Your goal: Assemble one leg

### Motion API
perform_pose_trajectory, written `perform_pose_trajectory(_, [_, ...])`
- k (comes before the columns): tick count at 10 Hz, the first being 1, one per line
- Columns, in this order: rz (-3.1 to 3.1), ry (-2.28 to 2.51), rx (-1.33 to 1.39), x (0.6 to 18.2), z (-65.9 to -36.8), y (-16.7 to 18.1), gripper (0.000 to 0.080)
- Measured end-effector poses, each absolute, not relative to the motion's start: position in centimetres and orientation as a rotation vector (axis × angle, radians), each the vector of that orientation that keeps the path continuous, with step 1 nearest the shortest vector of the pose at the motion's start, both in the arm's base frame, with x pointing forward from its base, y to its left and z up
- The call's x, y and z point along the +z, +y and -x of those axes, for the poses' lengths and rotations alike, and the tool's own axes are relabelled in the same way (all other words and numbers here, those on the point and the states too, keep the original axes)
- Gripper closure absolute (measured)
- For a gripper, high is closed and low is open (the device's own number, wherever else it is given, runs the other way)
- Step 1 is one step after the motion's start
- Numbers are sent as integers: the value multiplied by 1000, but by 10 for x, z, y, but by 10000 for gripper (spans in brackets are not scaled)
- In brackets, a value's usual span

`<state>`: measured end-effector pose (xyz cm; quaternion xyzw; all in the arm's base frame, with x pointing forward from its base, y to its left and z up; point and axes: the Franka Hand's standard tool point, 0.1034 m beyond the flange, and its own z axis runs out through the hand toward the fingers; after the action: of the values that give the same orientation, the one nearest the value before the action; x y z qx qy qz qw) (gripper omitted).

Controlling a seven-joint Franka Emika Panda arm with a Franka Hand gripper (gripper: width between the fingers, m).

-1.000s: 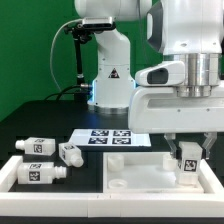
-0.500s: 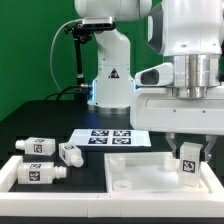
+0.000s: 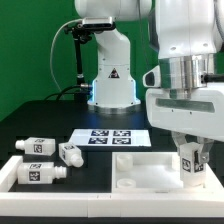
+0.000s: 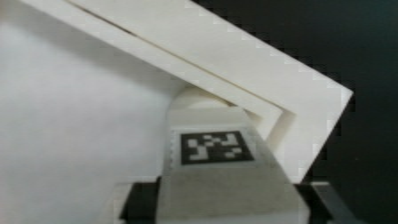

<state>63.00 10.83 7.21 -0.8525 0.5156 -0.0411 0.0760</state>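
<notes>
My gripper (image 3: pixel 190 160) is shut on a white leg (image 3: pixel 190 166) with a marker tag and holds it upright at the near right corner of the white square tabletop (image 3: pixel 148 172). In the wrist view the leg (image 4: pixel 217 150) fills the space between my dark fingers (image 4: pixel 146 200), and its far end touches the raised corner rim of the tabletop (image 4: pixel 107 110). Three more white legs lie at the exterior view's left: one (image 3: pixel 37 146), another (image 3: pixel 70 153) and a third (image 3: pixel 38 172).
The marker board (image 3: pixel 112 137) lies behind the tabletop. A white tray rim (image 3: pixel 10 178) borders the loose legs at the left. The robot base (image 3: pixel 110 80) stands at the back on the black table.
My gripper with the leg has shifted a little to the exterior view's right, and the wrist has turned. The tabletop has slid slightly right with it.
</notes>
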Motion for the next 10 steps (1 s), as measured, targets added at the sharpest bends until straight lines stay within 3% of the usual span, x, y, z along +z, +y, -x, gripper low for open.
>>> perform_pose_trajectory(1, [2609, 1474, -123, 72, -629, 109, 514])
perform_pose_trajectory(3, [2896, 900, -146, 78, -630, 115, 199])
perform_pose_trajectory(8, [3061, 301, -177, 80, -630, 116, 151])
perform_pose_trajectory(10, [3117, -387, -168, 76, -631, 109, 150])
